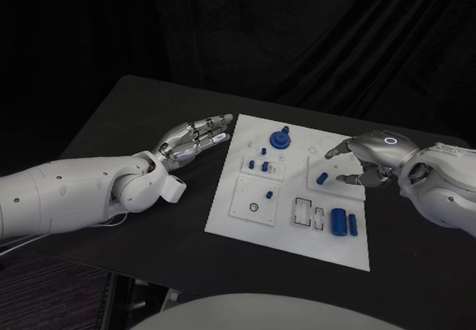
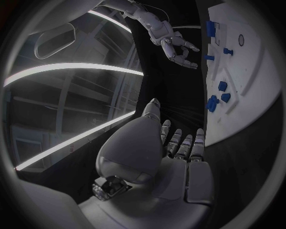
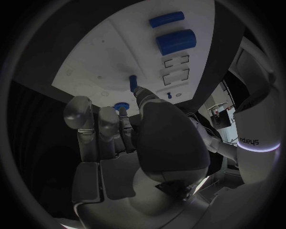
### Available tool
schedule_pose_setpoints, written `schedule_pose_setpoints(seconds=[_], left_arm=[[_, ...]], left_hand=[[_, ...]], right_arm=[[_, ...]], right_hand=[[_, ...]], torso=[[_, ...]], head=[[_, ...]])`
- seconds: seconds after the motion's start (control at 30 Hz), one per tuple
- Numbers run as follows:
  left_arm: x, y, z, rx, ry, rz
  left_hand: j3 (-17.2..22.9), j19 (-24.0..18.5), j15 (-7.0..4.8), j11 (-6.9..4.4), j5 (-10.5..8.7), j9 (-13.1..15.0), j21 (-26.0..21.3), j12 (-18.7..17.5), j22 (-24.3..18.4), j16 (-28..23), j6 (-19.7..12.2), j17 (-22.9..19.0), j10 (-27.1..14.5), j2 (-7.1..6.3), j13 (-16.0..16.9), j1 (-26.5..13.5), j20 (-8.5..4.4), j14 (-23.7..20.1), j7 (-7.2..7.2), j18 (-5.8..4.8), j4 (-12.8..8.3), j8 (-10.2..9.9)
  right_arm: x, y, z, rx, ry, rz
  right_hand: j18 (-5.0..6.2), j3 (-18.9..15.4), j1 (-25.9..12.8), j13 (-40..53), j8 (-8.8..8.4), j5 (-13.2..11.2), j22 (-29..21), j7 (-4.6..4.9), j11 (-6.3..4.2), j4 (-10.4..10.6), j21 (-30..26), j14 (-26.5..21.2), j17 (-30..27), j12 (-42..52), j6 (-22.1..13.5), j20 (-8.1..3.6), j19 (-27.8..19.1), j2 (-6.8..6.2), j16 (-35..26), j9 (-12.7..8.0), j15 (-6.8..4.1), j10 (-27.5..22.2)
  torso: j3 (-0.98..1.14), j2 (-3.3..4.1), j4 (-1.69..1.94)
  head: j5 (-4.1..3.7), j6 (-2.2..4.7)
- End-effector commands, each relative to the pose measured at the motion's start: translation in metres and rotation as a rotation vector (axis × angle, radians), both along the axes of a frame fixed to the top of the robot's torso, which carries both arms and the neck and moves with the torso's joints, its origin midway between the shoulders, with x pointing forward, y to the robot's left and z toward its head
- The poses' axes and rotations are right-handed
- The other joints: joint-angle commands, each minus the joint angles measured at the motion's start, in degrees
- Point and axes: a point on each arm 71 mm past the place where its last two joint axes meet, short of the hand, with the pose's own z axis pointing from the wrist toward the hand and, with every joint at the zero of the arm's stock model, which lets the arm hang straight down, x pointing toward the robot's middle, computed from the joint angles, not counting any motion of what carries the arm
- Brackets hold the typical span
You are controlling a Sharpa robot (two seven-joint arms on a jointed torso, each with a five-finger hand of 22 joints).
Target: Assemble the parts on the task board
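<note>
The white task board (image 1: 287,240) sits in the middle of the black table (image 1: 123,131), slightly turned, with blue parts scattered over it. At the far end there's a round blue part with a knob on top (image 1: 279,140), and just near of it a couple of small blue pegs (image 1: 258,165) standing in a recessed plate. Down at the near right corner two blue cylinders (image 1: 345,222) lie side by side, the fatter one on the left, next to some rectangular slots (image 1: 308,212).

The left hand (image 1: 195,140) hovers off the board's far left edge, fingers stretched out straight and fairly close together, holding nothing. It's beside the board, not touching it.

The right hand (image 1: 367,160) is over the right side of the board, fingers curled downward. One small blue peg (image 1: 322,178) lies right by its fingertips (image 1: 344,178). In the right wrist view a fingertip looks like it's touching that peg (image 3: 133,82), but the fingers are actually still above it.
</note>
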Motion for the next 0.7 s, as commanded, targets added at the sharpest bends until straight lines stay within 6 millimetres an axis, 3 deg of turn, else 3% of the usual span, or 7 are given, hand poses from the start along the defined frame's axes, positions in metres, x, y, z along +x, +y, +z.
schedule_pose_setpoints(seconds=[0.03, 0.07, 0.13, 0.4, 0.53, 0.63, 0.7], left_arm=[[0.001, 0.001, 0.005, -0.025, -0.075, 0.034], [0.001, 0.002, 0.005, -0.020, -0.085, 0.038], [0.001, 0.003, 0.005, -0.006, -0.106, 0.043], [0.001, 0.004, 0.006, 0.026, -0.155, 0.052], [0.001, 0.005, 0.006, 0.030, -0.160, 0.054], [0.001, 0.005, 0.006, 0.030, -0.163, 0.055], [0.001, 0.005, 0.006, 0.030, -0.163, 0.055]], left_hand=[[-0.83, -2.42, -0.80, -0.32, 0.15, 0.10, -0.92, 0.29, -6.43, -0.56, 0.82, -0.23, -0.04, -0.22, 0.01, -0.88, -1.22, -0.79, -0.07, -1.05, 0.31, 0.23], [-0.89, -2.47, -0.86, -0.36, 0.15, 0.11, -0.93, 0.29, -6.58, -0.60, 0.88, -0.25, -0.05, -0.25, 0.00, -0.93, -1.30, -0.84, -0.08, -1.07, 0.33, 0.24], [-1.20, -2.83, -2.16, -2.36, 9.65, -0.12, -1.06, -1.29, -7.84, -1.34, -0.07, -0.59, -0.90, -0.95, -0.22, -1.16, -1.78, -1.62, -0.97, -0.36, 1.45, -0.07], [-1.16, -3.02, -4.25, -5.68, 9.26, -0.53, -1.14, -3.57, -8.67, -1.34, -1.18, -0.59, -2.09, -1.79, -0.49, -0.87, 0.21, -1.62, -2.10, 2.69, 3.89, -0.38], [-0.87, -2.99, -4.10, -6.02, 9.24, -0.59, -1.11, -4.17, -8.68, -1.34, -1.29, -0.59, -2.42, -2.03, -0.54, -0.24, 4.21, -1.62, -3.47, 3.16, 4.68, -0.39], [-0.84, -3.04, -4.14, -6.07, 9.31, -0.62, -1.17, -4.23, -9.03, -1.34, -1.51, -0.59, -2.44, -2.05, -0.55, -0.17, 3.99, -1.62, -3.52, 3.24, 4.71, -0.43], [-0.66, -3.15, -4.41, -6.21, 9.51, -0.69, -1.28, -4.33, -9.66, -1.34, -1.83, -0.59, -2.48, -2.08, -0.55, 0.20, 1.22, -1.62, -3.23, 4.18, 4.90, -0.48]], right_arm=[[0.000, -0.007, -0.006, 0.013, 0.038, -0.044], [0.000, -0.008, -0.007, 0.014, 0.041, -0.047], [0.000, -0.010, -0.010, 0.014, 0.046, -0.051], [0.003, -0.008, -0.018, 0.023, 0.047, -0.043], [0.005, -0.006, -0.021, 0.030, 0.042, -0.033], [0.007, -0.004, -0.023, 0.035, 0.039, -0.026], [0.007, -0.003, -0.024, 0.042, 0.040, -0.024]], right_hand=[[-0.42, 0.07, -0.18, -0.50, 0.43, 0.08, 7.40, 0.37, 0.03, 0.12, 0.59, 0.67, 0.30, 0.92, 0.58, -0.05, 0.59, 1.03, 0.53, -0.58, 0.09, 2.54], [-0.41, 0.10, -0.26, -0.62, 0.48, 0.06, 7.41, 0.43, 0.01, 0.10, 0.64, 0.71, 0.35, 1.02, 0.75, -0.06, 0.62, 1.10, 0.57, -0.68, 0.09, 2.93], [-0.43, 0.14, -0.32, -0.72, 0.53, 0.04, 7.42, 0.57, 0.01, 0.08, 0.73, 0.73, 0.35, 1.09, 0.92, -0.05, 0.65, 1.16, 0.59, -0.77, 0.08, 3.25], [-0.41, 0.75, 0.16, -1.27, 1.12, -0.08, 7.41, 1.07, -0.12, -0.28, 0.75, 0.76, 0.23, 1.63, 2.70, -0.09, 0.70, 1.84, 0.54, -1.10, 0.01, 5.47], [-0.40, 1.04, 0.58, -1.34, 1.26, -0.15, 7.41, 1.30, -0.21, -0.56, 0.76, 0.80, 0.29, 2.06, 3.30, -0.13, 0.70, 2.14, 0.59, -1.20, -0.04, 6.79], [-0.40, 1.16, 0.70, -1.43, 0.83, -0.20, 7.41, 1.96, -0.27, -0.74, 0.80, 0.82, 0.28, 2.30, 2.78, -0.17, 0.71, 2.25, 0.59, -1.51, -0.08, 7.77], [-0.41, 1.26, 0.79, -1.54, 0.29, -0.22, 7.41, 2.62, -0.31, -0.91, 0.82, 0.81, 0.23, 2.39, 1.80, -0.20, 0.70, 2.36, 0.56, -1.88, -0.11, 8.43]], torso=[[0.03, 0.13, -0.13], [0.06, 0.17, -0.12], [0.22, 0.20, -0.01], [0.28, -0.01, 0.11], [0.21, -0.09, 0.11], [0.16, -0.16, 0.00], [0.14, -0.16, -0.02]], head=[[-0.23, -0.01], [-0.30, -0.01], [-0.47, -0.01], [-0.72, -0.01], [-0.80, -0.01], [-0.69, -0.01], [-0.66, -0.01]])
